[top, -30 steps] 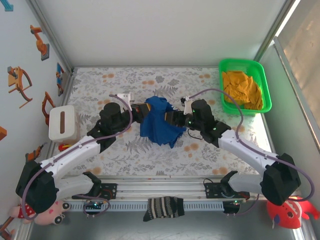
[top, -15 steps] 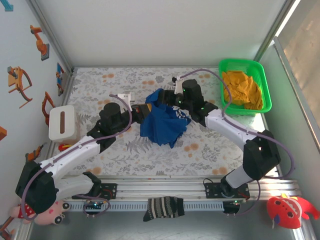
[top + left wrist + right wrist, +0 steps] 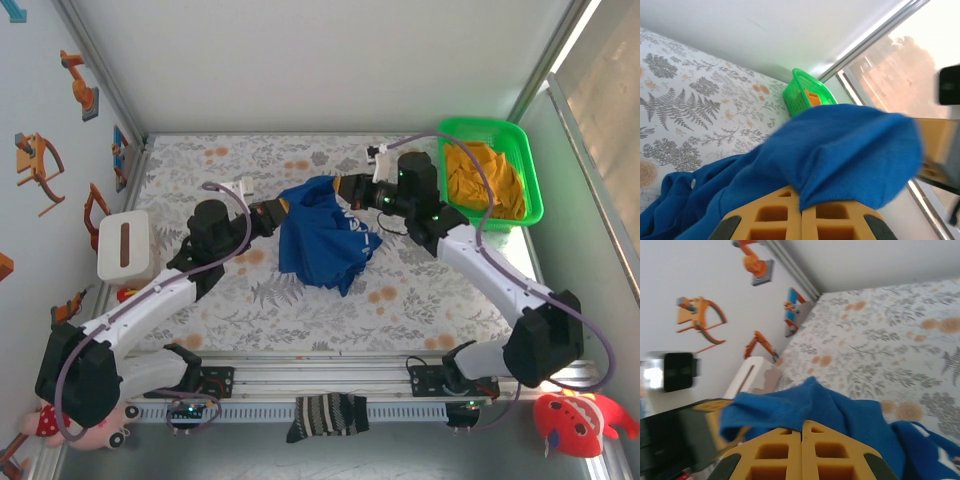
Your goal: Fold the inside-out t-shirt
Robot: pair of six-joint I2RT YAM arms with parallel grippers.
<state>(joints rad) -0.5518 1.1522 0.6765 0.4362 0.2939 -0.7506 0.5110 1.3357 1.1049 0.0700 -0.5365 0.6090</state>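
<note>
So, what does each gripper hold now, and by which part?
Both hold the blue t-shirt by its far edge: left gripper at the left end, right gripper at the right end.

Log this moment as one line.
left hand: shut on t-shirt | right hand: shut on t-shirt | t-shirt: bunched, not yet folded

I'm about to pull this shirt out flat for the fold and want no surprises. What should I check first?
1. Grip of left pincer on t-shirt: ok, shut on the cloth.
2. Grip of right pincer on t-shirt: ok, shut on the cloth.
3. Flatness of t-shirt: not ok, bunched and draped between the pincers.
4. Which edge each pincer holds: cannot tell.
5. Gap between green basket and t-shirt: ok, apart.
</note>
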